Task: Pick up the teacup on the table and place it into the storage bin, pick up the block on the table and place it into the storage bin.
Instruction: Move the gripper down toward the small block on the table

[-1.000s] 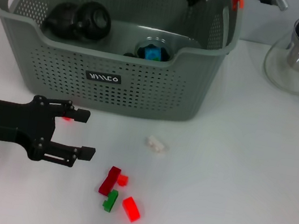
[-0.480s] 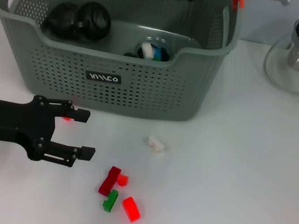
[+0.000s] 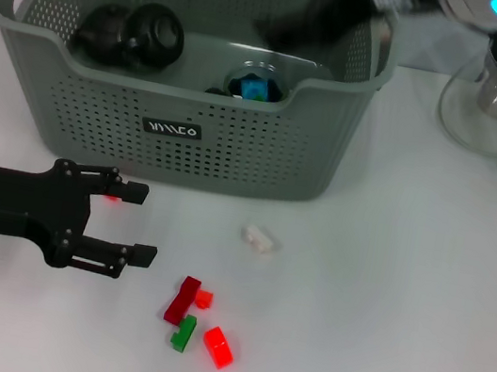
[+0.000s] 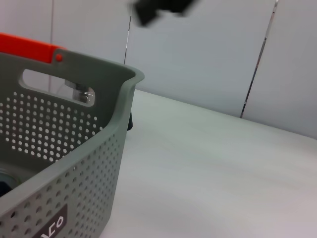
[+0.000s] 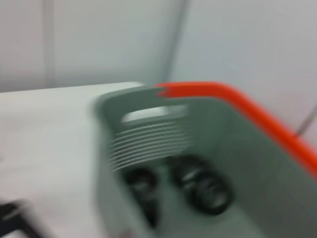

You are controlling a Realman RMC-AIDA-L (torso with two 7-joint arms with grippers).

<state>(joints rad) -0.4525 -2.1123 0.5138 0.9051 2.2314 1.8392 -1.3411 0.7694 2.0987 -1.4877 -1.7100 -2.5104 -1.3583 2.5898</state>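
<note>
Grey perforated plastic storage bin (image 3: 235,150) with orange handle clips sits at table rear, holding dark round items and a small cup with a blue block (image 3: 255,88). Black left gripper (image 3: 133,221) hovers before it, fingers apart; right gripper a blur over the bin's right rear, state unreadable. Red and green blocks (image 3: 198,319) lie loose on the white table.

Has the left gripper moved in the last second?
No. The left gripper hovers with open jaws at the same spot above the table, in front of the storage bin, level with its label as before.
</note>
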